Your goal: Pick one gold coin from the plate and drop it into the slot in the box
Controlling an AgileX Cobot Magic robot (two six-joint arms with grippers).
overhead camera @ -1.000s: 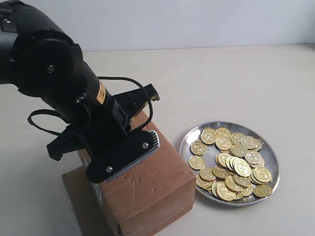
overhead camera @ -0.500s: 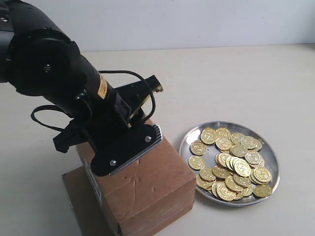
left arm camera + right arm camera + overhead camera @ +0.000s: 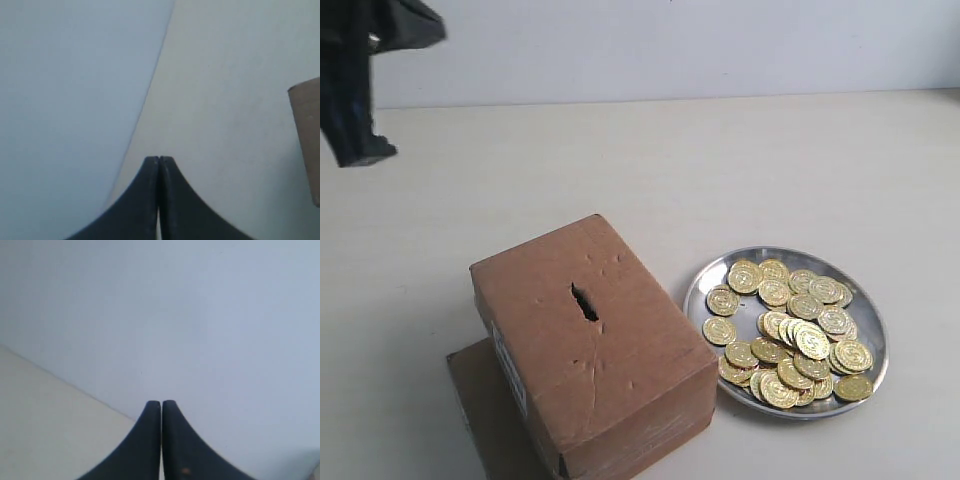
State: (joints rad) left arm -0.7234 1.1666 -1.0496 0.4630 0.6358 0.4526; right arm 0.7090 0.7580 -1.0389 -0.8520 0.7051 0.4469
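Well apart from the left gripper [image 3: 158,161], whose dark fingers are pressed together on nothing, stands the brown rectangular cardboard box [image 3: 620,370] with its ragged dark box slot [image 3: 585,302] uncovered, and on the box's far side from that gripper lies the round shiny silver metal plate [image 3: 868,315] heaped with gold coins [image 3: 790,340]. The right gripper [image 3: 161,403] is likewise closed and empty, facing a pale wall [image 3: 200,315]. With no coin held, I judge the pick either not begun or one coin already inside; the pictures cannot tell.
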